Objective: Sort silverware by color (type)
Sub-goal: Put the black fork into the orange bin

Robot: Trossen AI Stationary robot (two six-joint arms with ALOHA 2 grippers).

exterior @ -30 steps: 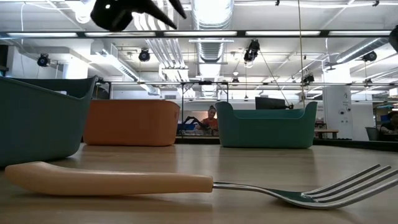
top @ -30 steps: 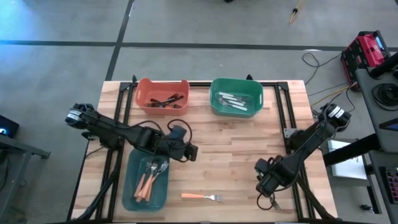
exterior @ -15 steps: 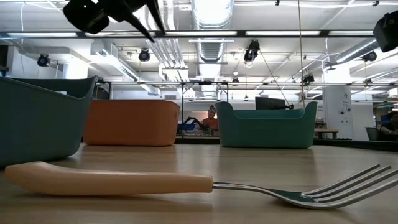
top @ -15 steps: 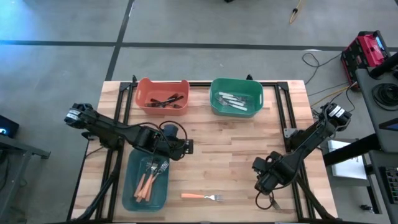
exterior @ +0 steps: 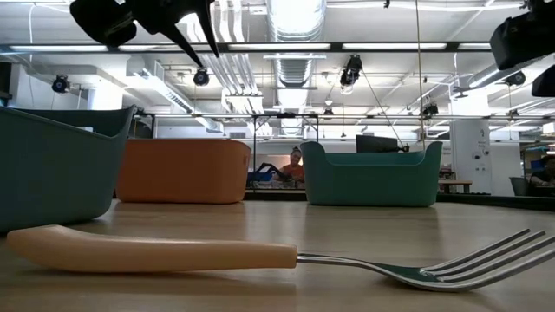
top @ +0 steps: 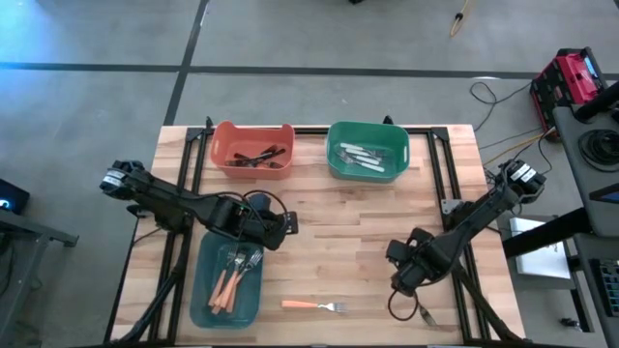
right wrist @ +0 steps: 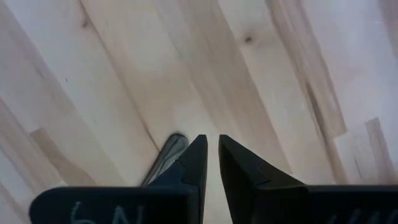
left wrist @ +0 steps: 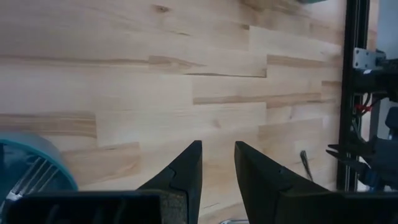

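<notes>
One orange-handled fork (top: 314, 305) of the silverware lies flat on the table near its front edge, filling the foreground of the low view (exterior: 156, 250). My left gripper (top: 283, 225) hangs above the boards beside the blue bin's far right corner, slanting down. Its fingers (left wrist: 186, 168) stand slightly apart with nothing between them. My right gripper (top: 399, 277) points straight down over the boards to the right of the fork, shut and holding nothing. A grey rounded end (right wrist: 166, 155) lies on the wood beside one of its fingers; what it belongs to I cannot tell.
A blue bin (top: 205, 290) at the near left holds several orange-handled forks. An orange bin (top: 228, 147) at the far side holds black utensils, and a green bin (top: 335, 155) next to it holds white-handled ones. Bare boards lie between the bins and the fork.
My left gripper has rolled about its own axis, tipped further down and drawn slightly toward the table's left. My right gripper has drifted toward the table's left, turning a little. The fork has stayed put.
</notes>
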